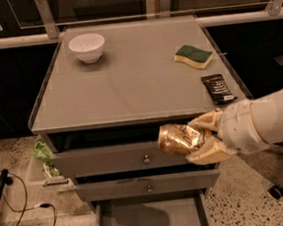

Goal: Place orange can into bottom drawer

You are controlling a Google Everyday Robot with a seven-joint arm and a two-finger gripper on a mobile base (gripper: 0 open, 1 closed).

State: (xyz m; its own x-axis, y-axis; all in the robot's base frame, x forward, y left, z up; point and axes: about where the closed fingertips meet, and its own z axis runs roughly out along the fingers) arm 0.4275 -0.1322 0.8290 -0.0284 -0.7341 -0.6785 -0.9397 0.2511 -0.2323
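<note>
Pincer (203,138) grips orange can (178,138) (print unreadable) above bottom drawer (119,222).

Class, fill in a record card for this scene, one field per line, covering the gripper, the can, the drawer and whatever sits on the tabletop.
gripper: shut on the orange can, in front of the cabinet, right of centre
orange can: held sideways, higher than the drawer, not yet inside
bottom drawer: pulled open, grey floor showing
tabletop: white bowl, sponge, black wrapper

White rounded arm (268,123); tan two-finger hand (198,140) before drawer fronts (111,159).
</note>
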